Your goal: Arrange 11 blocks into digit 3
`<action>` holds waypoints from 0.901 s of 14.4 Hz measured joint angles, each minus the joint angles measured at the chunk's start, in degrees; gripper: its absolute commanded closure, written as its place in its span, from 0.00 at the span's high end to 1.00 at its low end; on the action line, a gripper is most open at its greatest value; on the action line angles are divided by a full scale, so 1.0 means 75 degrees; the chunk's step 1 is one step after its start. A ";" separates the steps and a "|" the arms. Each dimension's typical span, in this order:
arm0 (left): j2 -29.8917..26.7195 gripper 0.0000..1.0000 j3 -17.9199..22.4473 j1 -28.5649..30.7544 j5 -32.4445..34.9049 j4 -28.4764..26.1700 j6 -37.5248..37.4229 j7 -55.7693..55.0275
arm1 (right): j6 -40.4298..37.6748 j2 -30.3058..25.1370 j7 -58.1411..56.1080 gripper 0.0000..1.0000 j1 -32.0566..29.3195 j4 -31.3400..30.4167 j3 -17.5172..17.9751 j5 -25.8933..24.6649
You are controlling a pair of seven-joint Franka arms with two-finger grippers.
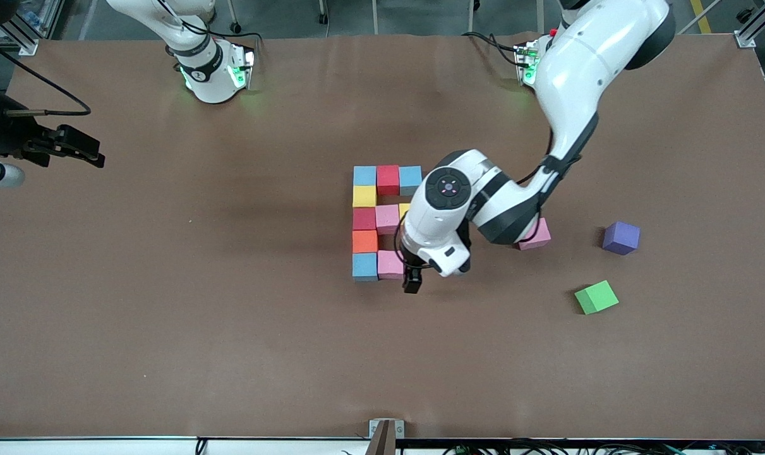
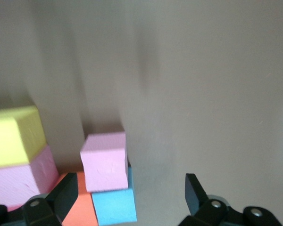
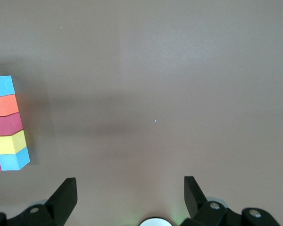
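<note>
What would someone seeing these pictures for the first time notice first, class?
The cluster of bright blocks at mid-table, set edge to edge in a partly built figure, draws the eye first. The left arm bends over it, its open left hand empty beside the pink block at the cluster's near edge. A green cube and purple block lie loose toward the left arm's end.

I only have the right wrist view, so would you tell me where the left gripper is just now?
Observer: The left gripper hangs open over the table beside the figure's nearest pink block.
Operator: And where is my right gripper on the table?
Observer: The right gripper waits open over the table toward the right arm's end.
Operator: Are any blocks loose?
Observer: A purple block sits apart toward the left arm's end.
</note>
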 measured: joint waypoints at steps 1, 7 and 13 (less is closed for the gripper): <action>-0.0182 1.00 -0.0095 0.0228 0.0000 -0.0010 -0.0419 0.0441 | 0.0017 -0.0040 0.0000 1.00 0.0000 -0.0027 0.0001 -0.0006; -0.1349 1.00 -0.0419 0.1512 0.0000 -0.1271 -0.1394 0.3356 | -0.0129 -0.0510 0.0000 1.00 0.0000 -0.0187 0.0005 -0.0015; -0.2240 1.00 -0.2459 0.4124 0.0002 -0.3462 -0.1335 0.4632 | -0.0293 -0.0863 0.0000 1.00 0.0000 -0.0302 0.0002 -0.0011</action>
